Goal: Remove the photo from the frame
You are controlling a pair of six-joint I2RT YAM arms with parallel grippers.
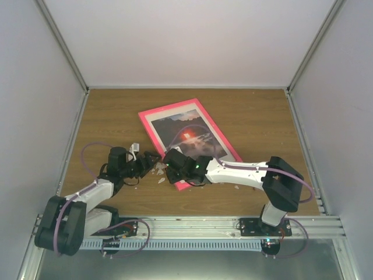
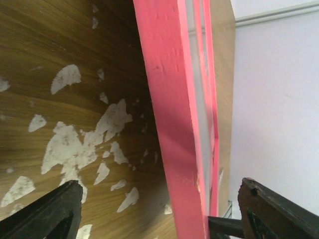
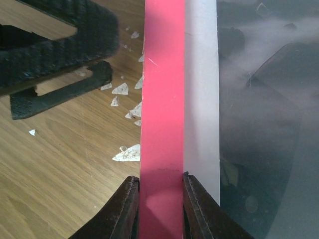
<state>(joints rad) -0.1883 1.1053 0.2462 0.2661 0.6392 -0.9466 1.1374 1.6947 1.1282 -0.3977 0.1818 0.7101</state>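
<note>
The pink-red frame (image 1: 204,119) is face up, its near left end held raised off the wooden table, with the photo (image 1: 185,135) of a glowing sun inside a white mat (image 3: 202,99). My right gripper (image 1: 176,170) is shut on the frame's near left border (image 3: 162,99), one finger on each side of the pink strip. The dark print (image 3: 264,124) shows under glare beside it. My left gripper (image 1: 152,162) is open just left of that same corner. In the left wrist view the pink edge (image 2: 174,124) runs up between its spread fingers (image 2: 50,211), touching neither.
White worn patches (image 2: 70,144) and small flakes (image 3: 127,153) dot the wood beside the frame. Grey walls enclose the table on three sides. The left gripper's black fingers (image 3: 60,50) sit close to the right gripper, at the upper left of the right wrist view.
</note>
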